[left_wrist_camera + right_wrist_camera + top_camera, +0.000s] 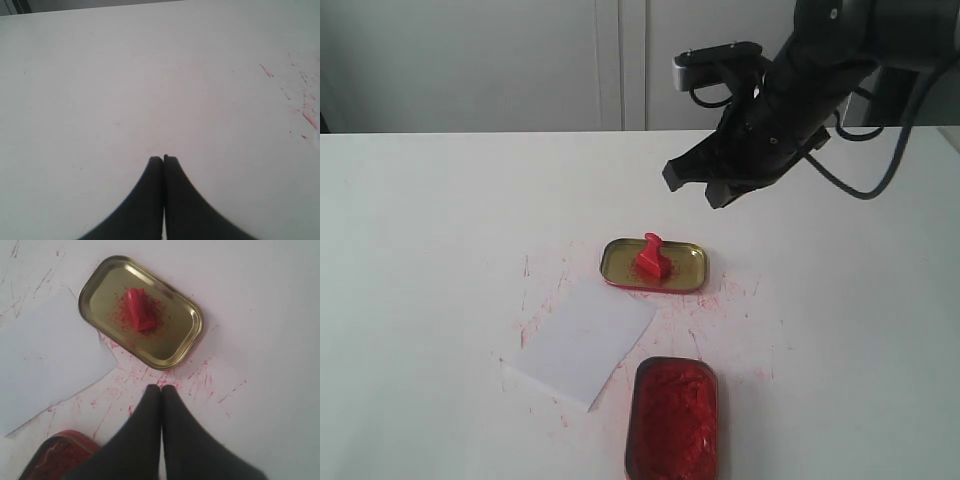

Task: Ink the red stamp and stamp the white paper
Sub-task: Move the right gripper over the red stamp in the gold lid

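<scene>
My right gripper [692, 185] hangs above the table [430, 220] with its jaws pressed together and nothing between them. In the exterior view it sits at about 1 o'clock from the red stamp [651, 258], so the stamp lies toward 7 o'clock from the fingertips and lower down. The stamp stands base-down in the gold-lined tin lid [692, 266], handle pointing up with a slight lean. The lid's long axis runs 9 to 3. The white paper [585, 340] lies flat at 7 o'clock from the lid, one corner just beside it, and I can see no print on it. The open ink tin [672, 420], full of red paste, is at 6 o'clock from the lid, with its long axis 12 to 6. My left arm does not show here, so I judge the right arm to be the nearer one for the pick.

In the left wrist view, the left gripper [163, 159] is clenched on nothing, over bare tabletop. Only a few red smears [306, 119] show off to one side.

In the right wrist view, the closed tips of the right gripper [161, 388] point almost straight at the lid [192, 315], with the stamp [140, 310] just beyond its near rim. The paper [45, 355] and a corner of the ink tin [52, 460] flank the fingers. I judge the jaws must part before I descend.

I can read no brand, label or writing anywhere.
</scene>
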Robot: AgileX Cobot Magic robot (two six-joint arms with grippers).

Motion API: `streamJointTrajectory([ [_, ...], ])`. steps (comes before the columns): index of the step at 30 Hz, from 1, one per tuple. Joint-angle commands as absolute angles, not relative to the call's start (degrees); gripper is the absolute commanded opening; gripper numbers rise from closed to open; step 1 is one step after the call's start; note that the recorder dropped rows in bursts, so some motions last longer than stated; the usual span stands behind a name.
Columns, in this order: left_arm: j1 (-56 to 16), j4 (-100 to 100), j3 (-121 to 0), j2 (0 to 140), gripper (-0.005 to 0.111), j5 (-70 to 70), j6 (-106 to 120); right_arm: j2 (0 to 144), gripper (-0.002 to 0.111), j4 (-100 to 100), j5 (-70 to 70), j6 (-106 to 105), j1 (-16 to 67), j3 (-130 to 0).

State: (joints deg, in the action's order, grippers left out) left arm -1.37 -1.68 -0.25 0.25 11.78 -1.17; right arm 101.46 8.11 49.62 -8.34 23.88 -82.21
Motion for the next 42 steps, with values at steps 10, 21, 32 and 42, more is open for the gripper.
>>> streamJointTrajectory([
  [10,-1.29,-1.66,0.00,0.00,0.000,11.59,-1.31,109.70,0.000,6.83,49.43,-10.38,26.23,-88.29],
  [21,-1.29,-1.66,0.00,0.00,0.000,11.59,-1.31,117.45,0.000,6.55,50.31,-13.07,28.65,-96.06],
  [32,-1.29,-1.66,0.00,0.00,0.000,11.59,-1.31,120.32,0.035,5.77,43.79,-13.30,28.65,-96.57],
  [42,-1.29,-1.66,0.00,0.00,0.000,11.59,-1.31,123.40,0.037,5.77,43.37,-13.30,28.65,-96.57],
])
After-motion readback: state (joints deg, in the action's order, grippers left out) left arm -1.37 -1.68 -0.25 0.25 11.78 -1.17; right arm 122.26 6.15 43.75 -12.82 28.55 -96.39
